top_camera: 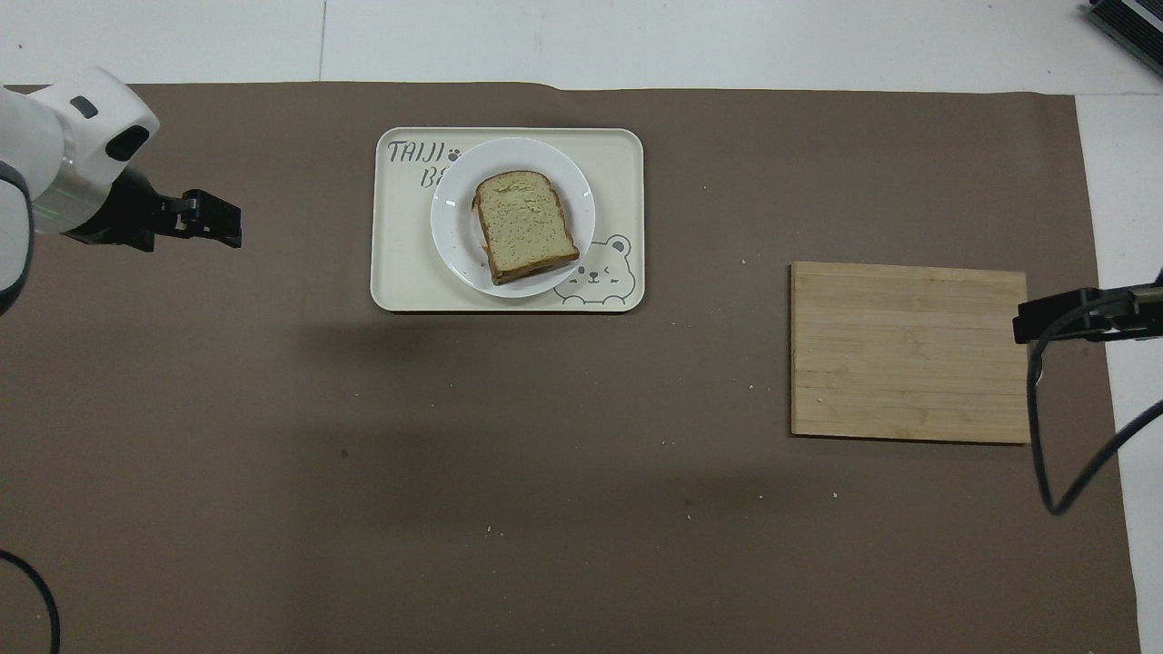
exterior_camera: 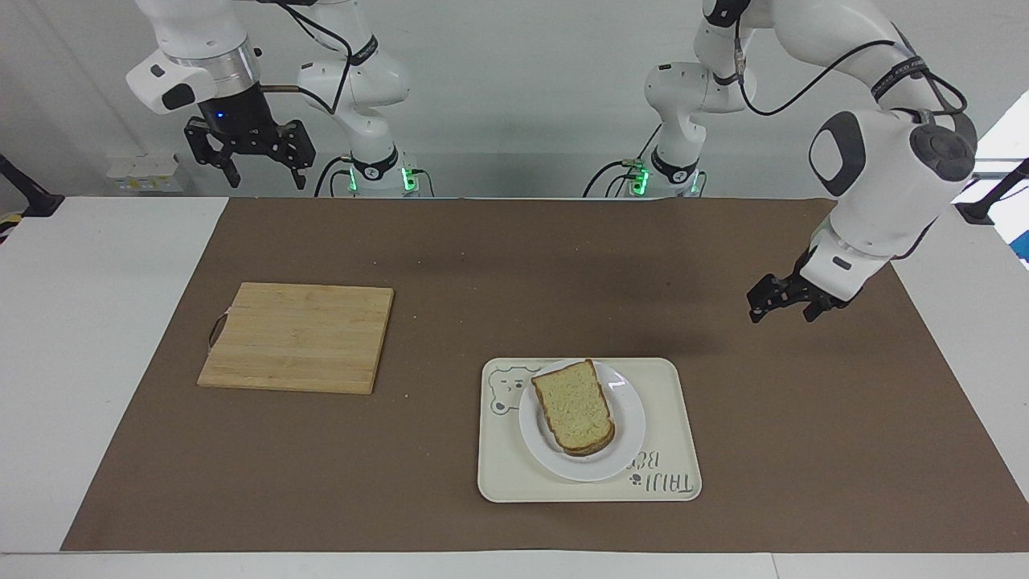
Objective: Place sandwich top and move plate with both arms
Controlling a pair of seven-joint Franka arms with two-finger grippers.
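Left pincer (exterior_camera: 778, 305) up over bare brown mat (exterior_camera: 804, 418) toward the left arm's end of the bench (exterior_camera: 80, 362), holding nothing; its fingers stand wide open. Right pincer (exterior_camera: 257, 165) waits high near its base, released, fingers spread; overhead it is cut off at the edge. Sandwich top (exterior_camera: 574, 407) lies on the plate (exterior_camera: 629, 418), hiding whatever sits beneath. Plate rests on the bear tray (exterior_camera: 675, 474). Cutting board (exterior_camera: 297, 336) lies well apart, toward the right arm's end.

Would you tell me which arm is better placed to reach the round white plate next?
Left, probably: the left gripper hangs high over the brown mat beside the cream tray holding the round white plate. The right gripper waits high near its base.
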